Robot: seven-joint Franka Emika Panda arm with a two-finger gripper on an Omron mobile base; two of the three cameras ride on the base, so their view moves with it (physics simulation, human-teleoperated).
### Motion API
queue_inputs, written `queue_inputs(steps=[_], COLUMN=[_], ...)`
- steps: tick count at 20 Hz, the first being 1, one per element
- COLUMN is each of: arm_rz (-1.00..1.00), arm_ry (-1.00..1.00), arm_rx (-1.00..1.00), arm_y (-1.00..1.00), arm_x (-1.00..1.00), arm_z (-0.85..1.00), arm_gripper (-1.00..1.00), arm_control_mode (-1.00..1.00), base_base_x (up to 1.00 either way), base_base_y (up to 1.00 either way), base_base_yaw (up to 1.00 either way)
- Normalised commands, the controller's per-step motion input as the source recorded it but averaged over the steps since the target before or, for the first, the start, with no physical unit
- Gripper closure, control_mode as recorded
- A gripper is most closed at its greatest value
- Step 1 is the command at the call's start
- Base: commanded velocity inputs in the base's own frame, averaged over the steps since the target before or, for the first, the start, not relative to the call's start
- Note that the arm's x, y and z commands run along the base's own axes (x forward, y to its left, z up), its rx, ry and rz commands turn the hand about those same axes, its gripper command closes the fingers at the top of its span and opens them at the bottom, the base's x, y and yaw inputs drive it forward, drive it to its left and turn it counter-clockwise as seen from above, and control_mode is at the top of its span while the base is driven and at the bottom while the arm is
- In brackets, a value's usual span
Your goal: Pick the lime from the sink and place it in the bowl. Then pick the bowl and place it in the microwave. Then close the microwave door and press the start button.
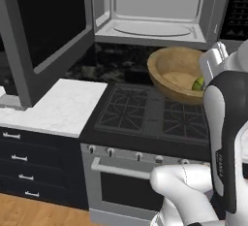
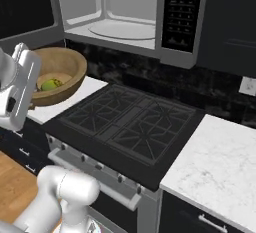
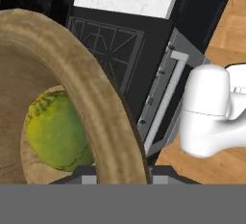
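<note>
Above stove, bowl (image 1: 177, 74) pinched by tool at rim (lime (image 1: 198, 84) inside) — carry step; next: lift into microwave (image 1: 155, 28).

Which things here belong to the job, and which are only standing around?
Belong to the job:
- bowl, held up over the stove
- lime, inside the bowl
- microwave, open
- microwave door
- gripper

Only around:
- stove
- marble counter

Black gas stove (image 1: 150, 116), white marble counters (image 2: 220, 167) either side, dark drawers (image 1: 29, 164), wooden floor (image 1: 34, 213).
</note>
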Motion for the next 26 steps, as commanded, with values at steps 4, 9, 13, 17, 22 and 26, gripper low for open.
queue_inputs(steps=[4,9,13,17,22,26], arm_rz=[0.0,0.0,0.0,0.0,0.0,0.0], arm_ry=[0.0,0.0,0.0,0.0,0.0,0.0], arm_rx=[0.0,0.0,0.0,0.0,0.0,0.0], arm_y=[0.0,0.0,0.0,0.0,0.0,0.0], arm_x=[0.0,0.0,0.0,0.0,0.0,0.0], arm_z=[0.0,0.0,0.0,0.0,0.0,0.0], arm_gripper=[1.0,1.0,1.0,1.0,1.0,1.0], arm_control_mode=[1.0,1.0,1.0,1.0,1.0,1.0], base_base_x=[0.36,0.04,0.32,0.46,0.64,0.93], base_base_y=[0.0,0.0,0.0,0.11,0.27,0.0], base_base_yaw=[0.24,0.32,0.2,0.0,0.0,0.01])
